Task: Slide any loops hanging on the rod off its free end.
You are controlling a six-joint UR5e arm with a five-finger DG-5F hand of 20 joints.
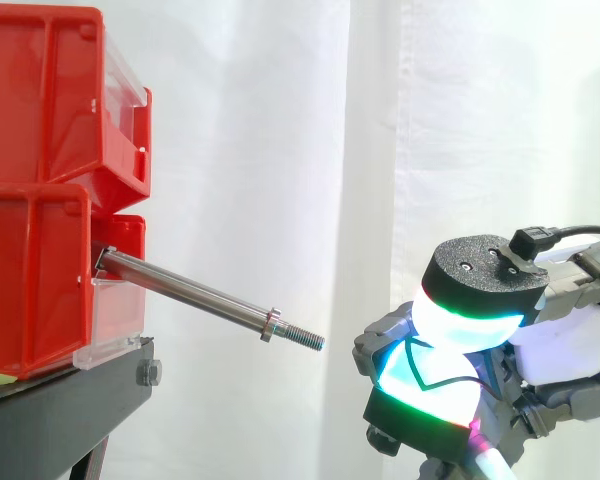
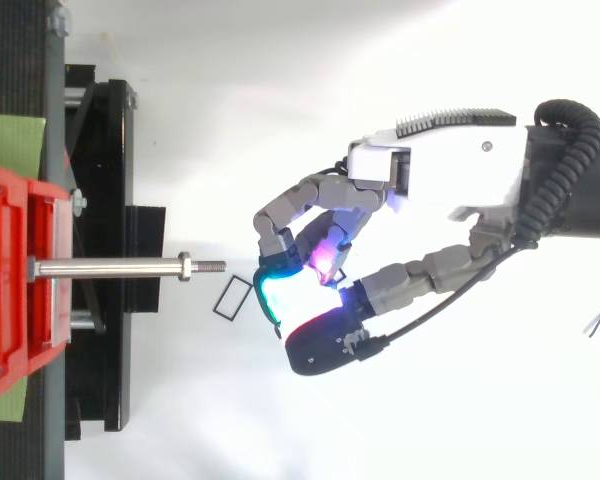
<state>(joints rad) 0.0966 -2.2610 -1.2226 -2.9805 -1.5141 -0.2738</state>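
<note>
Rod [image 1: 195,294] is seen bare. The thin black loop [image 2: 234,298] is already just past the threaded free end, near the tip. Pull-back is best kept along the rod axis, away from the red bins [image 1: 40,200]. Hand [image 2: 450,180] fingers are curled in, with the pads [image 2: 275,290] pinched on the loop.

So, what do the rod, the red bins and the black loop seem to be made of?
The rod looks like bare polished steel: silvery, with bright reflections, a nut and threads at its free end. The red bins are probably moulded plastic, glossy, with clear front panels. The loop, pinched in the hand, is thin and black, perhaps wire or cord; I cannot tell which.
</note>
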